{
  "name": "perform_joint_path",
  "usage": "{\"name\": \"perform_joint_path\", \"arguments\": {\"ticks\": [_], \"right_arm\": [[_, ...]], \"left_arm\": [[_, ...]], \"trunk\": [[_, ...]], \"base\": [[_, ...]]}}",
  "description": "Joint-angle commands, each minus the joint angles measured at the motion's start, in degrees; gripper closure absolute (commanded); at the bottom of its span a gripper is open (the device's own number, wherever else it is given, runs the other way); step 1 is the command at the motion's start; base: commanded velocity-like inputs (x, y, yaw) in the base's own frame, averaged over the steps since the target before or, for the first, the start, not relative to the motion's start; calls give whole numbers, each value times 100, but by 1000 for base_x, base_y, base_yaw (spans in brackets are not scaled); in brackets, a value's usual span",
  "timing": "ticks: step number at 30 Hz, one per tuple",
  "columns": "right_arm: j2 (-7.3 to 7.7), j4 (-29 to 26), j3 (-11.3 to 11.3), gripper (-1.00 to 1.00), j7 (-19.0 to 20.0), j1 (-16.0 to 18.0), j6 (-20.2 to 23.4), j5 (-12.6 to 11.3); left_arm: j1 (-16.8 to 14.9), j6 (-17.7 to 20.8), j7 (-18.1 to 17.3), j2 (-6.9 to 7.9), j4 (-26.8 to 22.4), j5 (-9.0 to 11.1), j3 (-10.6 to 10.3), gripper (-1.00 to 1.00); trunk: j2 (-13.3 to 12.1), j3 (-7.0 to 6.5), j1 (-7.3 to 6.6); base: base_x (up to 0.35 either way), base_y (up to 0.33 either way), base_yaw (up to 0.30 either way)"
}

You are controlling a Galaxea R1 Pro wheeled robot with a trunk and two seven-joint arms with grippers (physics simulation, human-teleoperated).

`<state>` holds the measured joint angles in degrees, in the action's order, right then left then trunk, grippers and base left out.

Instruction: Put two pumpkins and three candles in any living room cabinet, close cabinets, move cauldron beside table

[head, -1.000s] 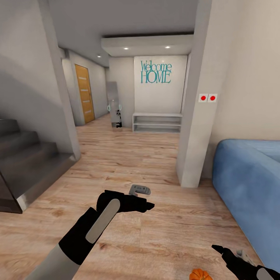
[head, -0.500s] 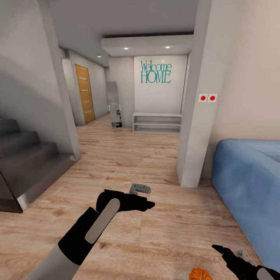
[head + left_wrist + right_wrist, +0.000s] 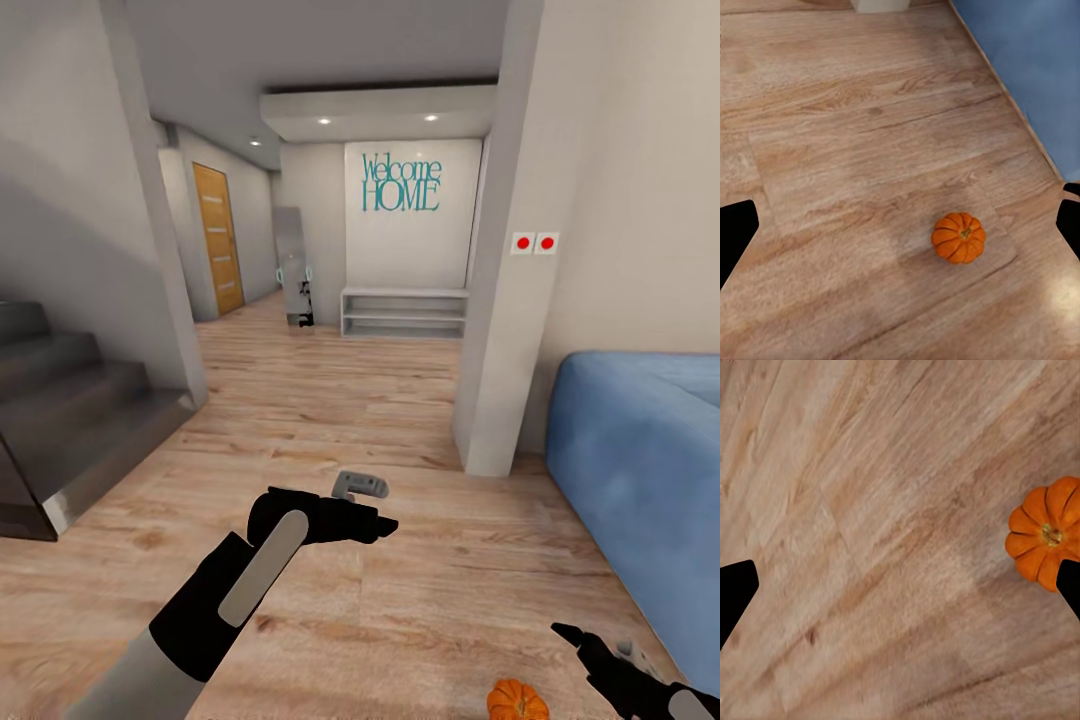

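pumpkin [image 3: 518, 699] sits on the wooden floor [image 3: 330, 420] at the near edge of your head view, a little right of centre, upright with its stem on top and nothing touching it. your right pincer [image 3: 575, 637] hangs just to its right, near the foot of the blue sofa [image 3: 640, 450]; in the right wrist view its two dark fingertips [image 3: 735, 585] stand at opposite edges of the picture, wide apart and released, with bare floor between them and the pumpkin [image 3: 1048, 542] partly behind one tip at the side. your left pincer [image 3: 378, 526] is held out farther into the room, left of centre, above the floor; its tips [image 3: 735, 232] are also spread to the edges of the left wrist view, released and holding nothing, and the pumpkin [image 3: 958, 237] shows between them, down on the boards and well apart from both, with the sofa's blue edge [image 3: 1035, 60] beyond it. a small grey object [image 3: 359, 486] shows just past the left pincer; what it is cannot be told. ahead of you a pillar [image 3: 500, 300] with two red-dotted switches [image 3: 534, 243] stands beside the sofa. far down the hall are a white open shelf unit [image 3: 404, 313] under teal "welcome home" lettering [image 3: 400, 183], an orange door [image 3: 218, 240] on the left, and dark stairs [image 3: 60, 420] at the near left.
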<state>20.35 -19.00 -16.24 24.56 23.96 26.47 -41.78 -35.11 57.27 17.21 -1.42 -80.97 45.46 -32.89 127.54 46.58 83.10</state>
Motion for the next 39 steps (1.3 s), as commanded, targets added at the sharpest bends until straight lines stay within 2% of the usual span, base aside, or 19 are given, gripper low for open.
{"name": "perform_joint_path", "arguments": {"ticks": [1, 8, 13, 15, 16, 19, 21, 32, 34, 37, 39], "right_arm": [[-6, -5, -42, -100, 5, 4, 46, -23], [-16, -7, -61, -100, -2, 4, 13, -30], [-14, -7, -68, -100, -16, 4, 33, -26], [-14, -7, -70, -100, -13, 4, 36, -29], [-14, -7, -69, -100, -7, 4, 33, -31], [-18, -7, -68, -100, 3, 4, 25, -37], [-24, -7, -70, -100, 7, 4, 17, -38], [-27, -7, -66, -100, 30, 4, -9, -40], [-23, -6, -69, -100, 26, 4, -9, -38], [-17, -2, -71, -100, 29, 4, -10, -40], [-11, -1, -71, -100, 26, 4, -10, -37]], "left_arm": [[-5, 13, 61, 0, -3, 61, -2, -100], [-5, 53, 59, 0, -62, 77, 3, -100], [-5, 273, 51, 1, -365, 91, 44, -100], [0, 273, 48, 1, -459, 156, 257, -100], [1, 273, 47, 1, -543, 233, 455, -100], [3, 273, 46, 1, -662, 378, 726, -100], [3, 273, 46, 1, -702, 433, 819, -100], [2, 273, 38, 1, -744, 500, 915, -100], [3, 273, 33, 1, -749, 573, 920, -100], [3, 273, 29, 1, -753, 860, 918, -100], [3, 273, 29, 4, -753, 948, 919, -100]], "trunk": [[44, 24, 22], [325, 150, 175], [526, 240, 285], [606, 276, 329], [646, 294, 351], [766, 348, 417], [846, 383, 461], [1288, 581, 702], [1368, 617, 746], [1488, 671, 812], [1568, 707, 856]], "base": [[0, 0, 0], [0, 0, 0], [0, 0, 0], [0, 0, 0], [0, 0, 0], [0, 0, 0], [0, 0, 0], [0, 0, 0], [0, 0, 0], [0, 0, 0], [0, 0, 0]]}}
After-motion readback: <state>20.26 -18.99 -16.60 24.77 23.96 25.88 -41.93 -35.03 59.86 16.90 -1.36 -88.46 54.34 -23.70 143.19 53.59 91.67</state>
